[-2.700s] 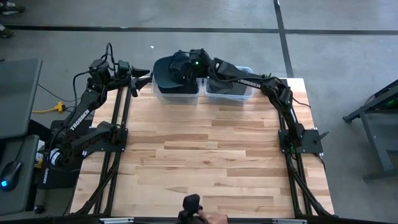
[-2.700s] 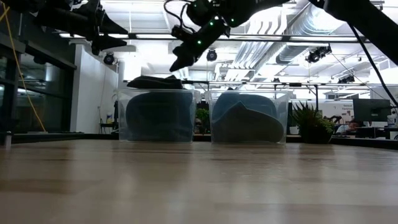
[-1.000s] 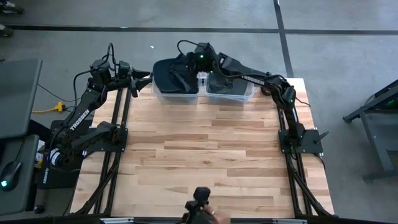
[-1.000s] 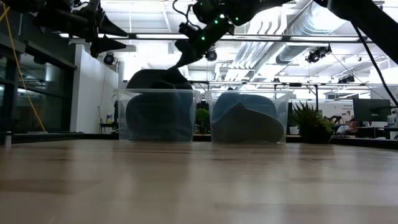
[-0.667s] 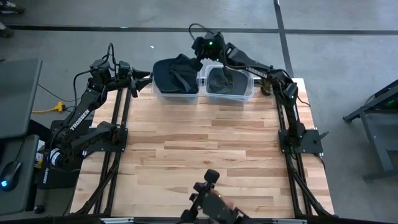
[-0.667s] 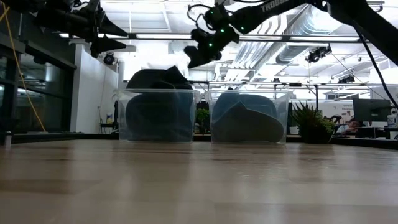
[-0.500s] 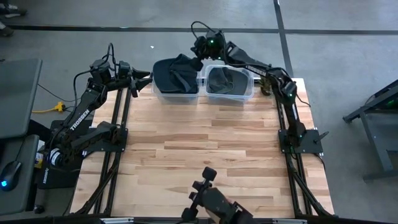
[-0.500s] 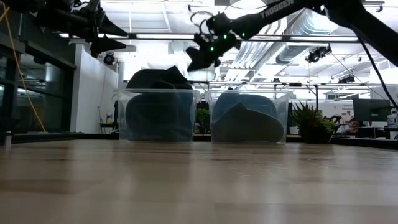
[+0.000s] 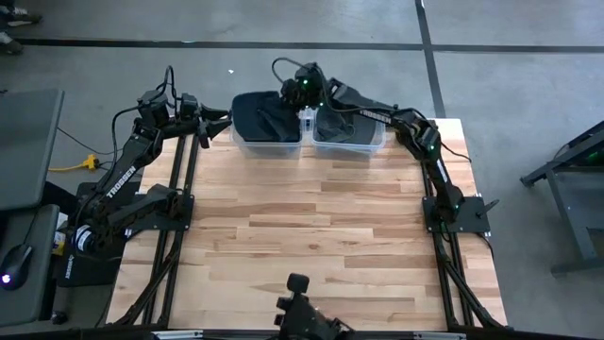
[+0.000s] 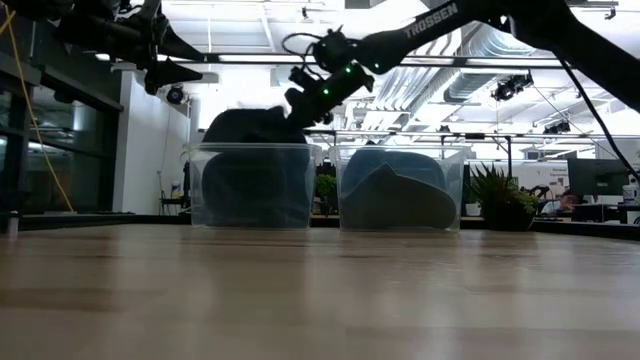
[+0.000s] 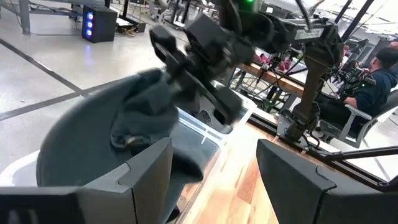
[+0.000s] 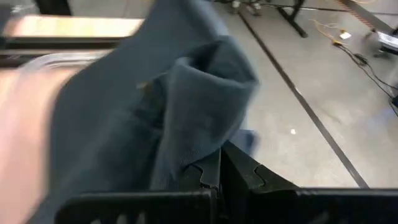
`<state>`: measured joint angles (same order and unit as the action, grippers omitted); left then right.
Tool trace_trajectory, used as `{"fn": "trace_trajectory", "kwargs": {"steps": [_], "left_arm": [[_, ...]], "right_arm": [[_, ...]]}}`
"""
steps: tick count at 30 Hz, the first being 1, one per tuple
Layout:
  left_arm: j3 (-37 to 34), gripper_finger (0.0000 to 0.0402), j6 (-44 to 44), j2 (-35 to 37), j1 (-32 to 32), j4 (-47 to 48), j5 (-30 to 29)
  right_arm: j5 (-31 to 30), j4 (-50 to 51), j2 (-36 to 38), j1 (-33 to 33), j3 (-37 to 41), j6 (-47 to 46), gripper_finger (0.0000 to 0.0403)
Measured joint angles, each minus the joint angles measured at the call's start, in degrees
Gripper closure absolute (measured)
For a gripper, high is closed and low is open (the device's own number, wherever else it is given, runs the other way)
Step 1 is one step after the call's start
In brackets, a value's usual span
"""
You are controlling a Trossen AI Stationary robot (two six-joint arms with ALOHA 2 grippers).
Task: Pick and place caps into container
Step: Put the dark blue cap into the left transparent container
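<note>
Two clear bins stand side by side at the table's far edge. The left bin (image 9: 267, 134) (image 10: 250, 185) holds a dark slate-blue cap (image 9: 260, 109) (image 10: 250, 125) that bulges above its rim, with a bunched fold (image 11: 143, 109) on top. The right bin (image 9: 347, 137) (image 10: 400, 188) holds lighter grey and blue caps (image 10: 395, 195). My right gripper (image 9: 291, 92) (image 10: 297, 108) (image 12: 221, 169) is shut, at the right part of the dark cap's top. My left gripper (image 9: 225, 121) (image 11: 214, 180) hovers open beside the left bin's left side, touching nothing. My right gripper meets the dark cap at the raised fold (image 12: 202, 106) on its top, near the bin's right wall. It slants down from the right and far side with its shut fingers (image 10: 300, 102) against the cloth. Whether cloth is caught between them cannot be told. The cap rests in the bin.
The wooden tabletop (image 9: 321, 227) lies bare between the bins and the near edge, where a dark object (image 9: 300, 312) shows. A narrow gap separates the two bins. A seated person (image 11: 379, 81) is in the room beyond the table.
My right gripper left the dark cap, rose and swung toward the far edge and right, above the gap between the bins. It then came back down to the left onto the cap's top. The cap stays bunched in a mound above the left bin's rim.
</note>
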<state>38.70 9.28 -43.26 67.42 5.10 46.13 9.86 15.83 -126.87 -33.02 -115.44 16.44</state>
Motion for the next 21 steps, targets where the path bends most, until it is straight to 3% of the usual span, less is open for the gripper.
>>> {"fn": "trace_trajectory", "kwargs": {"steps": [11, 21], "left_arm": [[0.0, 0.017, 0.24, 0.0, -0.02, 0.38, 1.23], [0.0, 0.017, 0.29, 0.02, 0.01, 0.79, 1.36]], "right_arm": [[-3.95, 3.63, -4.15, 0.75, -0.02, 1.91, 0.0403], [-8.47, 3.76, -0.88, 1.22, 0.0, 1.58, 0.0403]]}}
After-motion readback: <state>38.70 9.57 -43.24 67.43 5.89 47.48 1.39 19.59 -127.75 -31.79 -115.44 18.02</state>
